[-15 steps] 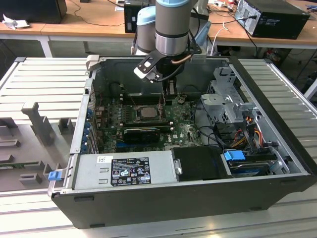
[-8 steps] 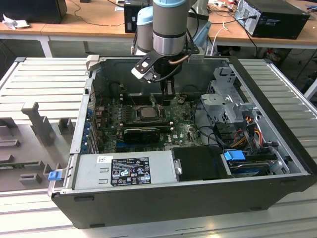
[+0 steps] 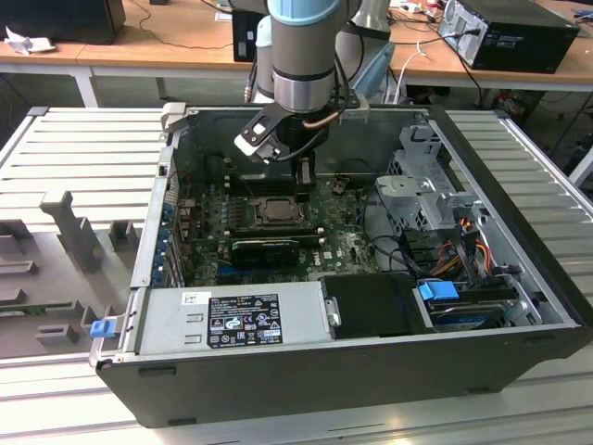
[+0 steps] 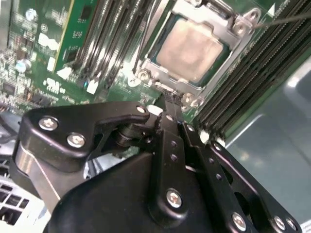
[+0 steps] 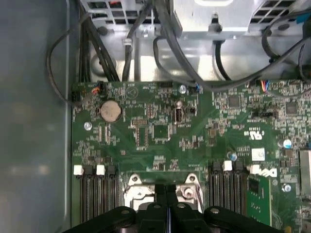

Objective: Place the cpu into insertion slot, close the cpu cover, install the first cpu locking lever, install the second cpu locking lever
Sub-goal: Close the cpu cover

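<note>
In the exterior view, grey holders [image 3: 69, 232] lie on the slatted surface [image 3: 83, 148], well off to the exterior view's left of the claw [image 3: 304, 193]. The open computer case [image 3: 519, 306] sits nearer in, with the silver power supply [image 3: 232, 320] at its front edge, well apart from the claw. The insertion slot [image 3: 275, 209] is just beside the claw, on the exterior view's left of it. A long black card [image 3: 264, 250] lies a little beyond the slot toward the power supply.

The claw hangs low over the green board [image 5: 160, 131], at the slot's rim. Its fingers [image 5: 158, 194] are pressed together in both wrist views, with nothing visible between them. In the second wrist view the cpu [image 4: 190, 48] lies flat in the slot just past the fingertips. The cpu cover [image 4: 214, 10] is down around it, framing its pale face. Black memory slots [image 4: 252, 63] flank the slot.

To the exterior view's right of the claw stand the metal drive cage [image 3: 426, 185] and coloured cables [image 3: 463, 246].
</note>
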Robot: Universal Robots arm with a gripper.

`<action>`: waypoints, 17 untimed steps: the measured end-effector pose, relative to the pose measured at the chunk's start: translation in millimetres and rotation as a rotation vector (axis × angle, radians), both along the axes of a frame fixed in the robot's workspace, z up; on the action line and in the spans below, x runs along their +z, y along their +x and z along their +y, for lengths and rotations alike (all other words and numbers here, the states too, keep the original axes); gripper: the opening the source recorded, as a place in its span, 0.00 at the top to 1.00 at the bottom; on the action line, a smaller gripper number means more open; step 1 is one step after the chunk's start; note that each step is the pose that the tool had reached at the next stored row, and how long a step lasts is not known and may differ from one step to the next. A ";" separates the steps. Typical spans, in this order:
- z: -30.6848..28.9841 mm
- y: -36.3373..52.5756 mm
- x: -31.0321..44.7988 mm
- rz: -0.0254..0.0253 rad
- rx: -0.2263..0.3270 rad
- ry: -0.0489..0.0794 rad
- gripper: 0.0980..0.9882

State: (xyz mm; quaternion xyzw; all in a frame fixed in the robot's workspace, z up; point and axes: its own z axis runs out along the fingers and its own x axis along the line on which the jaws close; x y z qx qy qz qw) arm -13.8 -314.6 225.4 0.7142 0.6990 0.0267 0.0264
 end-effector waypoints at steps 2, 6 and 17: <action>0.1 -5.8 -0.6 0.0004 0.002 0.000 0.99; 0.0 -16.5 -1.1 0.0022 0.004 0.000 0.99; 0.1 -31.1 -1.1 0.0022 0.004 0.000 0.99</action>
